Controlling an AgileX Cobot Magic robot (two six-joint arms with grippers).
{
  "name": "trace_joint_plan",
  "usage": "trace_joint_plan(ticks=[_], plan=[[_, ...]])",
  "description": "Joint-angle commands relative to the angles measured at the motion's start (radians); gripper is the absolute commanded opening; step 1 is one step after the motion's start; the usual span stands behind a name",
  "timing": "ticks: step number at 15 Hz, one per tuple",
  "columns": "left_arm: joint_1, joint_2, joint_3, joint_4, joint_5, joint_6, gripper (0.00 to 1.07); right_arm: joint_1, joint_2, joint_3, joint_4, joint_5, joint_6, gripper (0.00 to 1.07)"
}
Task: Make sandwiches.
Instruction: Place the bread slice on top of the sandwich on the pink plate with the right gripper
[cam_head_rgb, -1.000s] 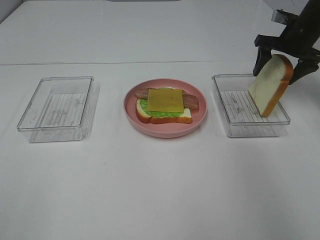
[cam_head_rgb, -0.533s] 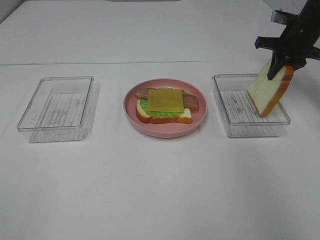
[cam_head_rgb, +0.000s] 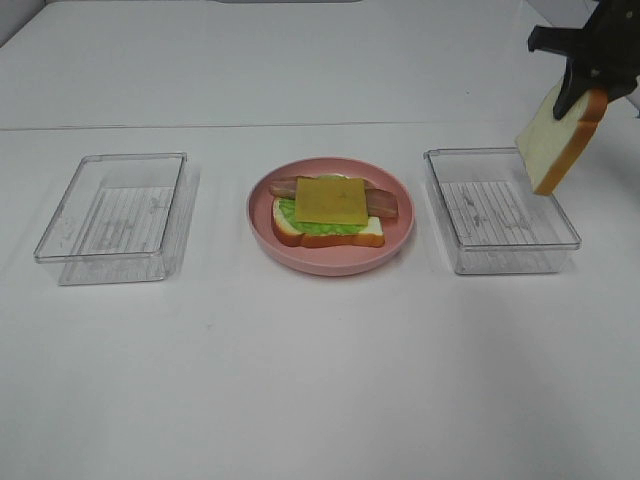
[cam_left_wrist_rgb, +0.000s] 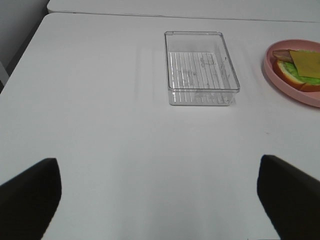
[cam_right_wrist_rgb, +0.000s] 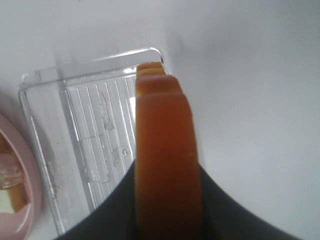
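An open sandwich (cam_head_rgb: 330, 205) of bread, green lettuce, bacon strips and yellow cheese lies on a pink plate (cam_head_rgb: 330, 265) at the table's middle. A second bread slice (cam_head_rgb: 558, 135) with orange-brown crust hangs tilted above the far right corner of the right container, with my right gripper (cam_head_rgb: 580, 88) shut on its top edge. In the right wrist view the crust (cam_right_wrist_rgb: 167, 160) runs between the dark fingers (cam_right_wrist_rgb: 107, 212). My left gripper (cam_left_wrist_rgb: 160, 200) is open over bare table with nothing between its fingers; the exterior view does not show it.
A clear plastic container (cam_head_rgb: 60, 250) stands left of the plate, also seen in the left wrist view as the container (cam_left_wrist_rgb: 200, 97). Another clear container (cam_head_rgb: 500, 262) stands right of the plate, below the hanging slice. White table surrounds them.
My right gripper closed on the bread slice that leaned in the right container and lifted it up and to the right, out of the container. The left gripper has not moved.
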Motion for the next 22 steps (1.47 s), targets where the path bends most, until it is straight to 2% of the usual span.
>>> trace_joint_plan(ticks=[1, 2, 5, 6, 7, 9, 11, 12, 14, 16, 17, 18, 22], plan=[[0.003, -0.019, 0.002, -0.012, -0.009, -0.004, 1.00, -0.004, -0.092, 0.003, 0.008, 0.113, 0.048, 0.00], [0.003, -0.019, 0.002, -0.012, -0.009, -0.004, 1.00, -0.004, -0.129, 0.004, 0.013, 0.113, 0.048, 0.00], [0.003, -0.019, 0.002, -0.013, -0.009, -0.004, 1.00, -0.004, -0.302, 0.145, 0.059, 0.113, 0.032, 0.00], [0.003, -0.019, 0.002, -0.016, -0.009, -0.004, 1.00, -0.004, -0.365, 0.233, 0.072, 0.105, 0.020, 0.00], [0.003, -0.019, 0.002, -0.016, -0.009, -0.004, 1.00, -0.004, -0.470, 0.364, 0.087, 0.038, 0.014, 0.00], [0.003, -0.019, 0.002, -0.016, -0.009, -0.004, 1.00, -0.004, -0.567, 0.495, 0.138, -0.048, -0.011, 0.00], [0.003, -0.019, 0.002, -0.016, -0.009, -0.004, 1.00, -0.004, -0.629, 0.671, 0.312, -0.143, -0.084, 0.00], [0.003, -0.019, 0.002, -0.016, -0.009, -0.004, 1.00, -0.004, -0.629, 0.695, 0.352, -0.155, -0.107, 0.00], [0.003, -0.019, 0.002, -0.016, -0.009, -0.004, 1.00, -0.003, -0.628, 0.764, 0.521, -0.240, -0.200, 0.00], [0.003, -0.019, 0.002, -0.018, -0.009, -0.004, 1.00, -0.002, -0.604, 0.774, 0.700, -0.326, -0.328, 0.00], [0.003, -0.019, 0.002, -0.020, -0.009, -0.004, 1.00, 0.000, -0.591, 0.774, 0.730, -0.336, -0.348, 0.00], [0.003, -0.019, 0.002, -0.028, -0.009, -0.004, 1.00, 0.039, -0.543, 0.774, 0.800, -0.367, -0.400, 0.00], [0.003, -0.019, 0.002, -0.031, -0.009, -0.004, 1.00, 0.198, -0.377, 0.725, 0.889, -0.422, -0.485, 0.00]])
